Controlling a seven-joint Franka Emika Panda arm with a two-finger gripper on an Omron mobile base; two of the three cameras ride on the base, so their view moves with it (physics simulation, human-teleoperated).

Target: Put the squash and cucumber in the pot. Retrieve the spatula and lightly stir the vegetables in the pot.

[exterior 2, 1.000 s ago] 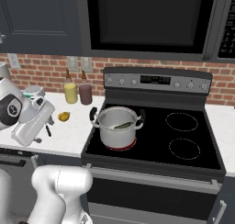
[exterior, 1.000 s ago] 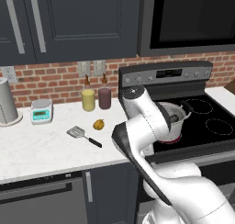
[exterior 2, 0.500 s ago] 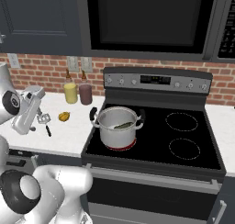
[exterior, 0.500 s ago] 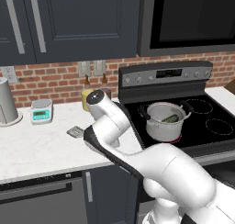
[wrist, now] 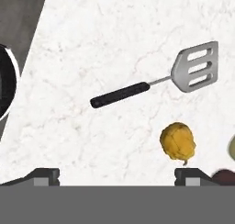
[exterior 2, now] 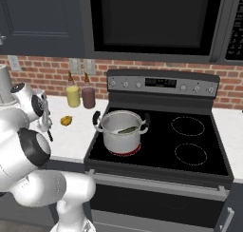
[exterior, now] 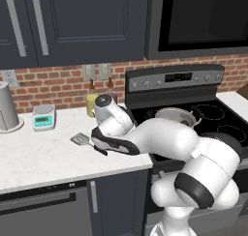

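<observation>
The spatula (wrist: pixel 195 67) lies flat on the white counter, its slotted silver head to the upper right of the hand view and its black handle (wrist: pixel 119 94) running down-left. The squash (wrist: pixel 177 140) sits on the counter just below the head; it also shows left of the pot (exterior 2: pixel 66 120). My gripper (wrist: pixel 117 177) hangs open above the counter, fingertips (wrist: pixel 46 176) wide apart with nothing between them, short of the handle. The steel pot (exterior 2: pixel 122 131) stands on the front left burner with the cucumber (exterior 2: pixel 127 130) inside. My arm covers the squash in the left base view, where the spatula (exterior: pixel 81 139) pokes out.
A yellow bottle (exterior 2: pixel 72 96) and a dark jar (exterior 2: pixel 88 97) stand by the brick wall behind the squash. A small scale (exterior: pixel 44 116) and a grey canister (exterior: pixel 7 107) sit further left. The stove's edge (wrist: pixel 9 81) borders the counter.
The arm has moved farther in over the counter beside the spatula. The spatula, squash, pot and cucumber have stayed in place.
</observation>
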